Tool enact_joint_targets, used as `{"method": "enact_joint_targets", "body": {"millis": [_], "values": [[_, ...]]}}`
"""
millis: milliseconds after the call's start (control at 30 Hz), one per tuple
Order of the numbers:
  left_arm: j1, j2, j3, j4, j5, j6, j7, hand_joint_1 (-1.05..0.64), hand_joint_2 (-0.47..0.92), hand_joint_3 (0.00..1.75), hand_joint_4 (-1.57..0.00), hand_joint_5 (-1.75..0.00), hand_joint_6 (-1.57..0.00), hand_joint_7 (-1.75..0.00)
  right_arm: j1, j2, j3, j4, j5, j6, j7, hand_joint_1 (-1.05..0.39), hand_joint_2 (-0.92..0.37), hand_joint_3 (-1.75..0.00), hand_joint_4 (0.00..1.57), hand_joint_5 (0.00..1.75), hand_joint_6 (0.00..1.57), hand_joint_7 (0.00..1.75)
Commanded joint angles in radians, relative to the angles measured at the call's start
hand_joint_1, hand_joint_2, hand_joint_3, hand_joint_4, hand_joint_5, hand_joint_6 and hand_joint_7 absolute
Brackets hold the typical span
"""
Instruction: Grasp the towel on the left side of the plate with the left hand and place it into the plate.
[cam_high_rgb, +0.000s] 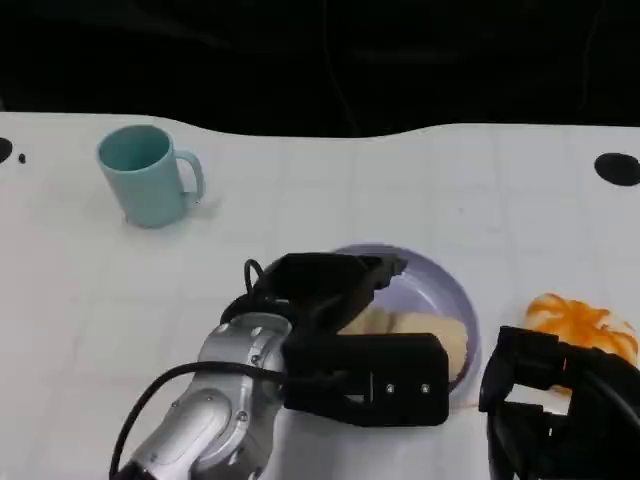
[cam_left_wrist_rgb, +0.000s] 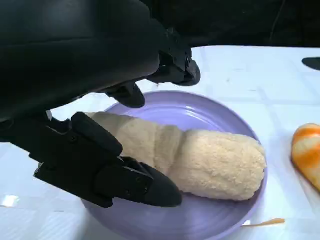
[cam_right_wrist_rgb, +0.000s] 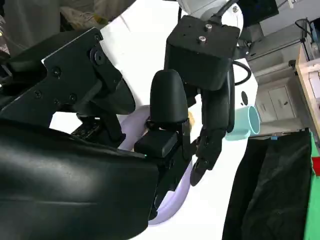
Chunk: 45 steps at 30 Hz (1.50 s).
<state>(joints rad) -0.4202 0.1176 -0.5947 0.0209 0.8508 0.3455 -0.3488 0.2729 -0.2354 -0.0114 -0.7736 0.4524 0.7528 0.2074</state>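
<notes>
A cream rolled towel (cam_high_rgb: 436, 336) (cam_left_wrist_rgb: 210, 160) lies inside the lilac plate (cam_high_rgb: 440, 285) (cam_left_wrist_rgb: 200, 112) at the table's middle. My left hand (cam_high_rgb: 340, 340) (cam_left_wrist_rgb: 90, 75) hovers over the plate's left half. Its fingers (cam_left_wrist_rgb: 170, 65) are spread above the towel and its thumb (cam_left_wrist_rgb: 125, 185) sits in front of the roll, with a gap between them and the cloth. The towel's left end is hidden behind the thumb. The right wrist view shows the left hand (cam_right_wrist_rgb: 210, 100) with fingers hanging down over the plate. My right hand (cam_high_rgb: 560, 410) (cam_right_wrist_rgb: 75, 165) rests at the near right, holding nothing.
A teal mug (cam_high_rgb: 148, 175) (cam_right_wrist_rgb: 245, 122) stands at the far left. An orange striped object (cam_high_rgb: 585, 325) (cam_left_wrist_rgb: 307, 152) lies just right of the plate, close to my right hand. A black round mark (cam_high_rgb: 617, 168) sits at the far right edge.
</notes>
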Motion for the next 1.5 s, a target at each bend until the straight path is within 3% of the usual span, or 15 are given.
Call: {"method": "enact_joint_targets", "body": {"millis": [33, 200, 333, 500, 600, 733, 767, 867, 900, 1033, 1167, 1333, 1500], "values": [[-0.007, 0.044, 0.032, -0.061, -0.01, 0.0, -0.041, -0.81, 0.92, 0.2, -0.17, -0.34, -0.2, -0.02, -0.003, -0.002, 0.0, -0.012, 0.008, 0.008, -0.012, 0.0, -0.51, -1.41, 0.83, 1.75, 0.68, 1.61], [0.033, 0.081, 0.121, -0.167, -0.108, 0.01, -0.1, -0.78, 0.92, 0.29, -0.2, -0.37, -0.22, -0.02, -0.01, -0.003, 0.011, -0.019, 0.0, 0.017, -0.028, 0.01, -0.51, -1.41, 0.83, 1.75, 0.68, 1.61], [0.089, 0.099, 0.254, -0.276, -0.308, 0.019, -0.179, -0.71, 0.92, 0.33, -0.25, -0.44, -0.27, -0.04, -0.013, -0.001, 0.013, -0.026, 0.004, 0.034, -0.038, 0.02, -0.51, -1.42, 0.83, 1.75, 0.69, 1.61], [0.179, 0.117, 0.42, -0.398, -0.535, 0.015, -0.209, -0.59, 0.92, 0.35, -0.42, -0.56, -0.4, -0.1, -0.013, -0.001, 0.012, -0.027, 0.005, 0.035, -0.039, 0.01, -0.49, -1.42, 0.82, 1.75, 0.69, 1.61], [0.251, 0.092, 0.507, -0.419, -0.665, -0.052, -0.171, -0.46, 0.92, 0.32, -0.52, -0.62, -0.51, -0.13, -0.014, 0.002, 0.009, -0.031, 0.009, 0.044, -0.043, 0.01, -0.49, -1.42, 0.82, 1.75, 0.69, 1.61], [0.348, 0.041, 0.603, -0.442, -0.829, -0.128, -0.122, -0.25, 0.92, 0.28, -0.75, -0.74, -0.79, -0.24, -0.013, -0.001, 0.014, -0.037, 0.008, 0.049, -0.041, 0.01, -0.49, -1.42, 0.82, 1.75, 0.7, 1.61], [0.379, 0.022, 0.627, -0.46, -0.876, -0.124, -0.11, -0.22, 0.92, 0.32, -0.79, -0.8, -0.87, -0.25, -0.014, -0.002, 0.015, -0.038, 0.008, 0.05, -0.04, 0.01, -0.49, -1.42, 0.82, 1.75, 0.7, 1.61], [0.466, -0.007, 0.682, -0.52, -0.994, -0.09, -0.084, -0.16, 0.71, 0.8, -0.87, -0.96, -1.07, -0.28, -0.015, -0.002, 0.019, -0.034, 0.005, 0.046, -0.037, 0.02, -0.49, -1.43, 0.82, 1.75, 0.7, 1.61], [0.495, -0.011, 0.7, -0.541, -1.03, -0.071, -0.076, -0.16, 0.69, 0.89, -0.84, -1.09, -1.07, -0.38, -0.016, -0.001, 0.021, -0.033, 0.004, 0.044, -0.036, 0.02, -0.49, -1.43, 0.82, 1.75, 0.7, 1.62], [0.597, -0.03, 0.753, -0.626, -1.136, 0.026, -0.013, -0.22, 0.72, 0.77, -0.79, -1.37, -0.94, -0.8, -0.021, -0.003, 0.026, -0.029, 0.0, 0.043, -0.035, 0.02, -0.48, -1.44, 0.83, 1.75, 0.7, 1.62], [0.685, -0.025, 0.786, -0.699, -1.211, 0.11, 0.038, -0.22, 0.7, 0.82, -0.75, -1.52, -0.82, -1.09, -0.02, 0.001, 0.024, -0.023, -0.002, 0.035, -0.037, 0.02, -0.47, -1.45, 0.84, 1.75, 0.7, 1.62], [0.761, -0.004, 0.815, -0.758, -1.316, 0.205, 0.06, -0.17, 0.7, 0.91, -0.72, -1.58, -0.74, -1.23, -0.02, -0.004, 0.017, -0.015, -0.001, 0.026, -0.03, 0.02, -0.48, -1.44, 0.84, 1.75, 0.7, 1.61], [0.796, -0.011, 0.813, -0.732, -1.377, 0.227, 0.07, -0.18, 0.71, 0.88, -0.73, -1.65, -0.7, -1.38, -0.022, -0.011, 0.008, -0.003, -0.003, 0.017, -0.017, 0.02, -0.49, -1.44, 0.83, 1.75, 0.69, 1.61]]}}
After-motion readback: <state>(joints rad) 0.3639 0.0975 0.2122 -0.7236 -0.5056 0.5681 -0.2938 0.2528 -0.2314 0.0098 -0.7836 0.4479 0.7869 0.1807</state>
